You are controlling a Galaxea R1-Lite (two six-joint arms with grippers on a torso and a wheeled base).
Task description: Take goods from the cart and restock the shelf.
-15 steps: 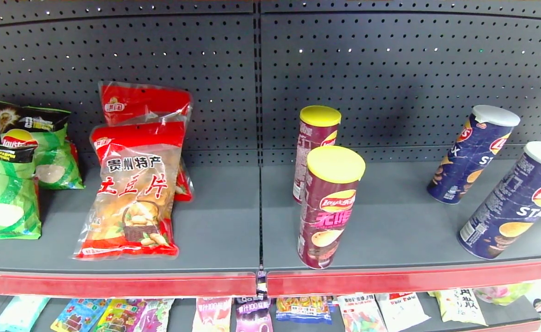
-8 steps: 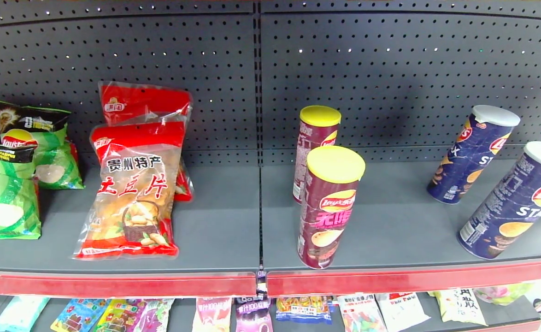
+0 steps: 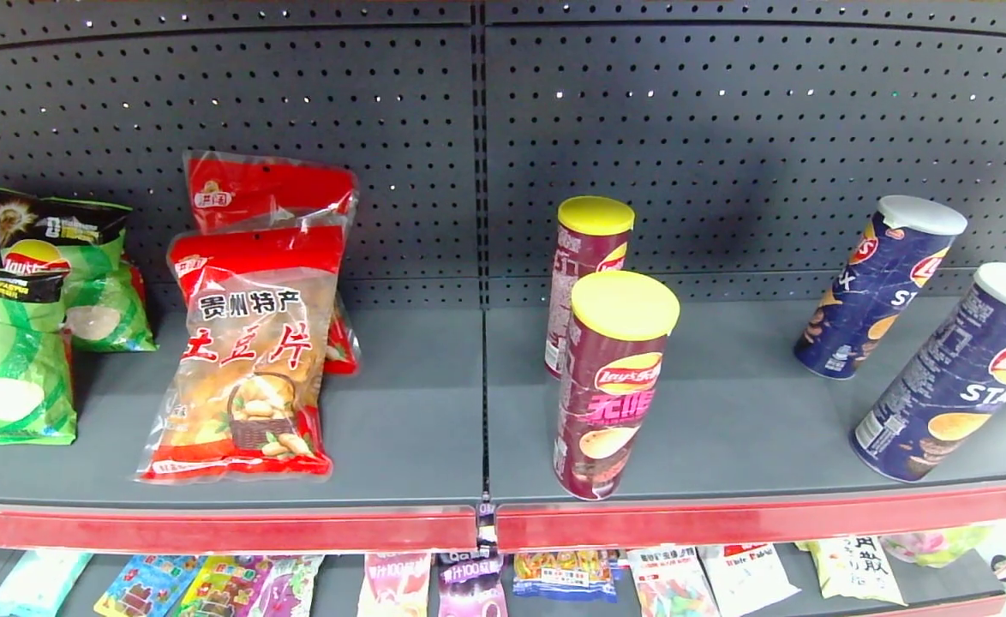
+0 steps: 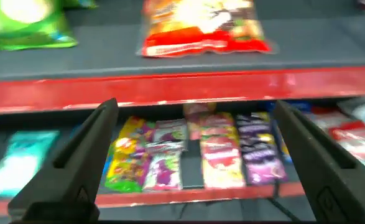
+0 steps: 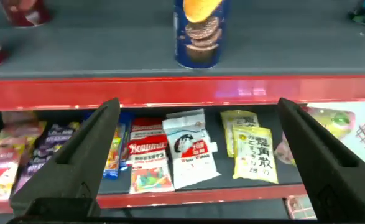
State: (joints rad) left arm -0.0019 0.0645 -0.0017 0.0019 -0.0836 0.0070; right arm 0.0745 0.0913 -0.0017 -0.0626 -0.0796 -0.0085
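Head view: maroon tube (image 3: 614, 386) upright on shelf (image 3: 400, 411); both jaws spread.

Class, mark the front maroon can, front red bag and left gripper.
front maroon can (image 3: 610, 403), head view, label
front red bag (image 3: 246, 368), head view, middle
left gripper (image 4: 194, 106), left wrist view, between fingertips

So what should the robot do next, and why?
Probably back off toward the cart and pick something up: the left hand and right hand are both open and empty, and the shelf has bare room beside the red bag.
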